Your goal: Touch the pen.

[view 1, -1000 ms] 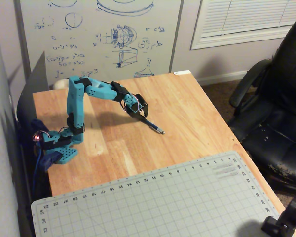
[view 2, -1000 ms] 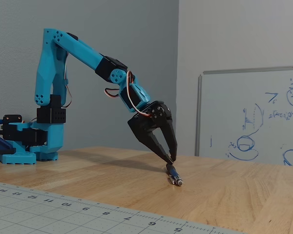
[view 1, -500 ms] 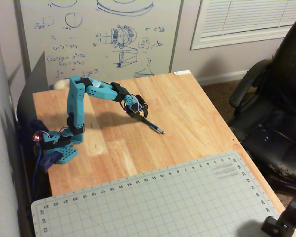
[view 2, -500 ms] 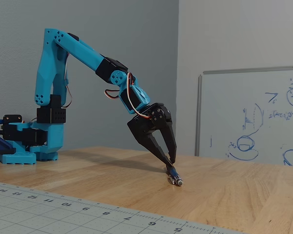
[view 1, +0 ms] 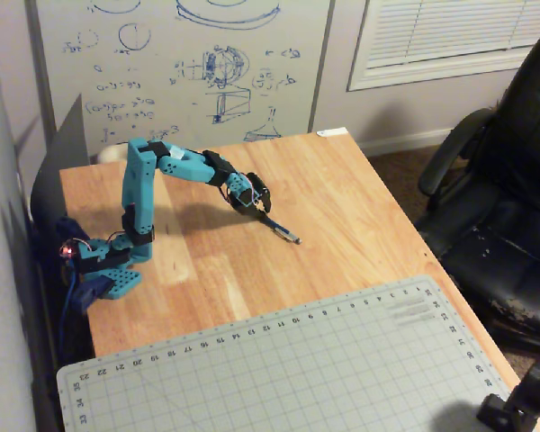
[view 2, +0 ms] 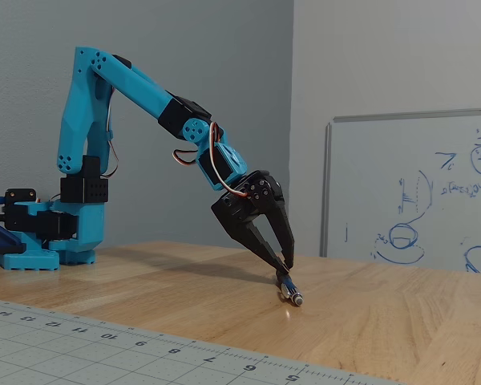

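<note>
Slim dark pen (view 2: 289,289), silvery tip

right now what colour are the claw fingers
Black, on a bright blue arm; the claw shows best in the low side-on fixed view.

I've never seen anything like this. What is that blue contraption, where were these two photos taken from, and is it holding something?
It is a small blue robot arm bolted to a wooden table, ending in a black two-finger gripper. One fixed camera looks down from above; the other stands low at table height, side on. A slim dark pen lies on the wood. The gripper's tips, close together, reach down to the pen's end; they seem to touch it rather than hold it. A grey cutting mat lies in front.
</note>
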